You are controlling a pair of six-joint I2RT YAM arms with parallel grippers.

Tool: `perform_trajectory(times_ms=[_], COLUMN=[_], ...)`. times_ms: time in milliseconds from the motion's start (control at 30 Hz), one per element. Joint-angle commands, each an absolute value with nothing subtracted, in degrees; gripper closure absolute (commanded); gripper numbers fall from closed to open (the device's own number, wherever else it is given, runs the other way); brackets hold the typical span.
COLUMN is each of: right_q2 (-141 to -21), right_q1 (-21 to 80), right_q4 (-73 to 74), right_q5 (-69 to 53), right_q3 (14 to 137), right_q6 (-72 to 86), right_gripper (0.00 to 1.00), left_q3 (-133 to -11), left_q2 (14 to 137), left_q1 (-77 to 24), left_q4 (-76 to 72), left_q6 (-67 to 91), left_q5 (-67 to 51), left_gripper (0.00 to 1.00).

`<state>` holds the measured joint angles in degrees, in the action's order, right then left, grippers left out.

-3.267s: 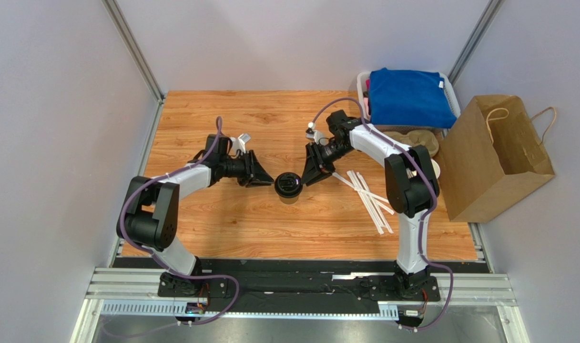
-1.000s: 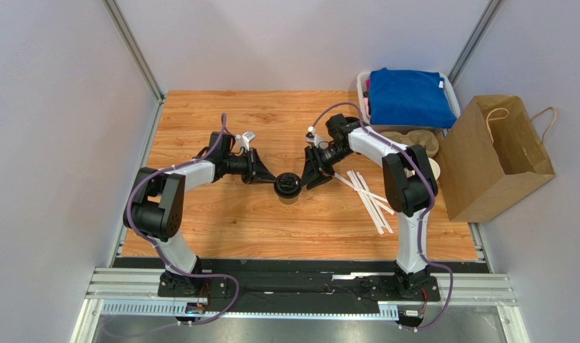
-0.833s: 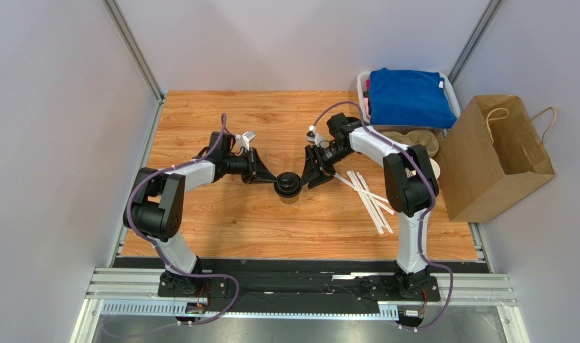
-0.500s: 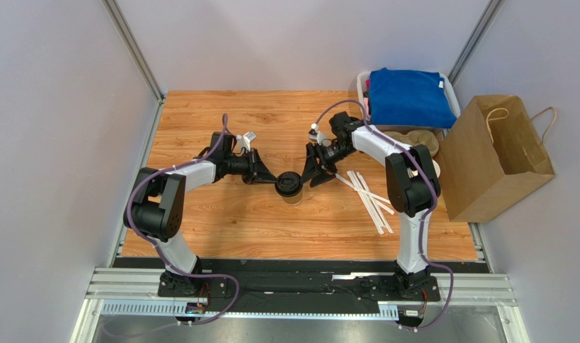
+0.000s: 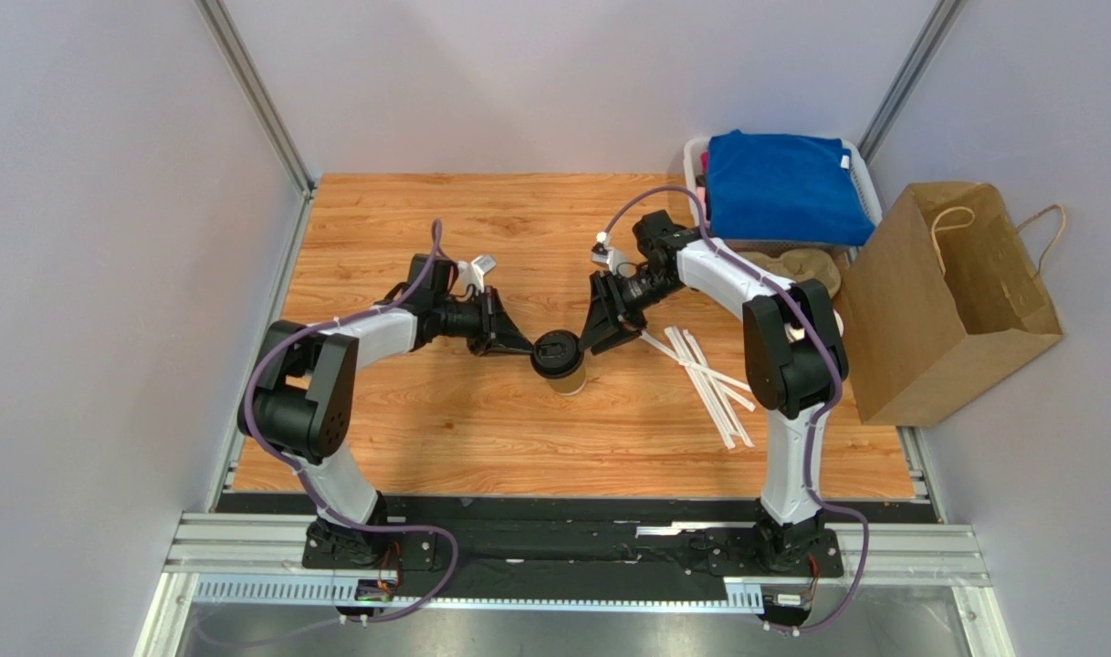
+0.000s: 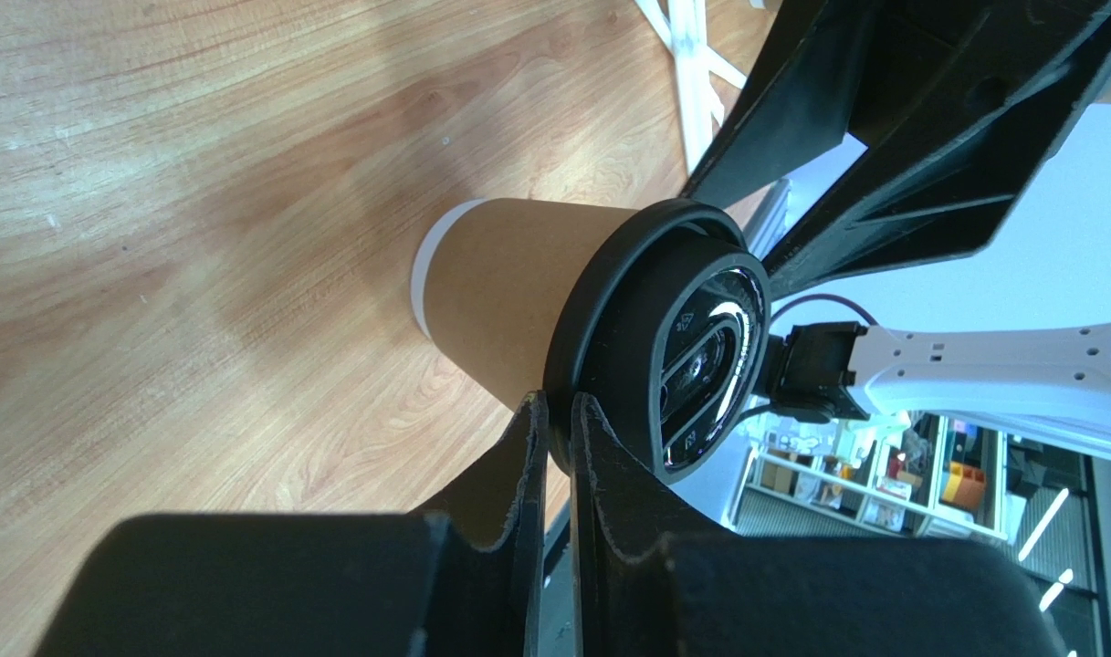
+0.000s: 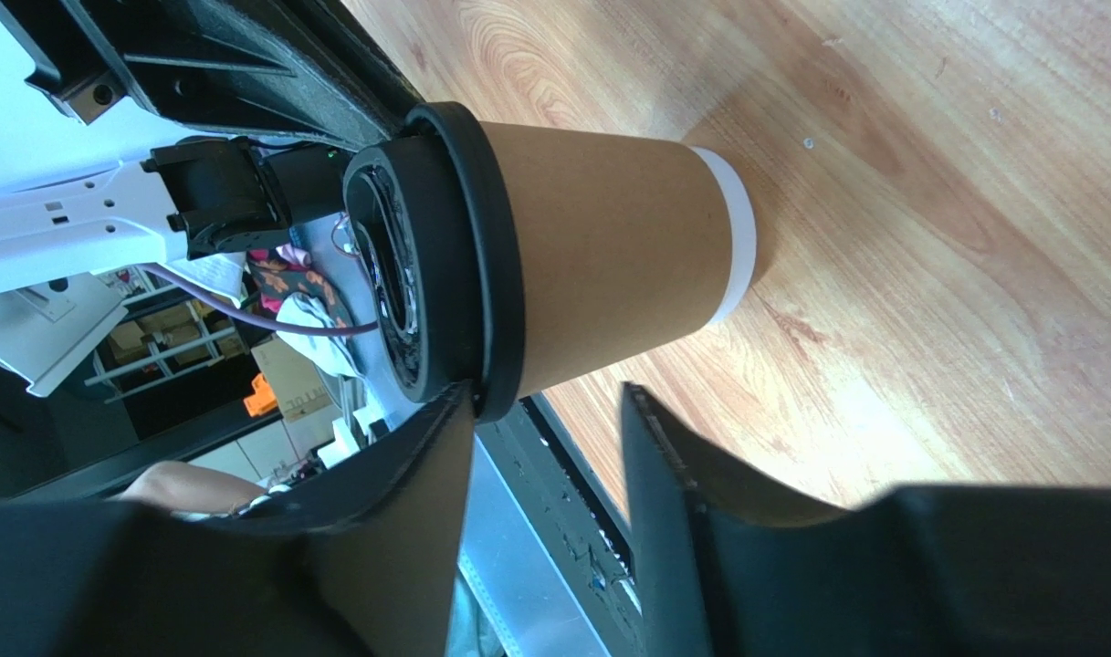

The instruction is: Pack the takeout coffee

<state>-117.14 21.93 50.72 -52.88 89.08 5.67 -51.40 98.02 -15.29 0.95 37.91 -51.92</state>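
Lidded takeout coffee (image 6: 506, 294) pinched at its rim by left hand (image 6: 554, 411); right hand (image 7: 547, 418) half-open.

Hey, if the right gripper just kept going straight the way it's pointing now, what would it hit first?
The takeout coffee. It sits just ahead of the open right gripper, with its black lid's rim by one fingertip, though the exact depth is hard to judge.

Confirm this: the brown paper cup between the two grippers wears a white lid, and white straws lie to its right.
Not quite. The lid on the cup is black, not white; the right wrist view shows it plainly. The rest holds: the cup is between the left gripper and right gripper, with white straws to its right.
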Motion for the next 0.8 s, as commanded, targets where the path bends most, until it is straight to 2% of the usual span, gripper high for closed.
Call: perform_trajectory(times_ms=[0, 367, 767], right_q2=[-115.31, -114.61, -115.05], right_q1=[21.8, 21.71, 21.71], right_q4=[51.42, 51.86, 52.56], right_q5=[-51.33, -51.86, -51.15], right_q3=[88.86, 89.12, 89.38], right_q6=[2.64, 2.02, 1.41], right_gripper=[0.56, 0.5, 0.47], left_q3=[-53.09, -52.47, -52.38], left_q2=[95.28, 92.9, 92.99], left_q1=[-15.47, -15.47, -15.47], left_q4=[0.26, 0.7, 3.34], left_q6=[37.7, 37.79, 35.51], left_q5=[-51.85, -52.64, -51.5], left_gripper=[1.0, 1.0, 0.9])
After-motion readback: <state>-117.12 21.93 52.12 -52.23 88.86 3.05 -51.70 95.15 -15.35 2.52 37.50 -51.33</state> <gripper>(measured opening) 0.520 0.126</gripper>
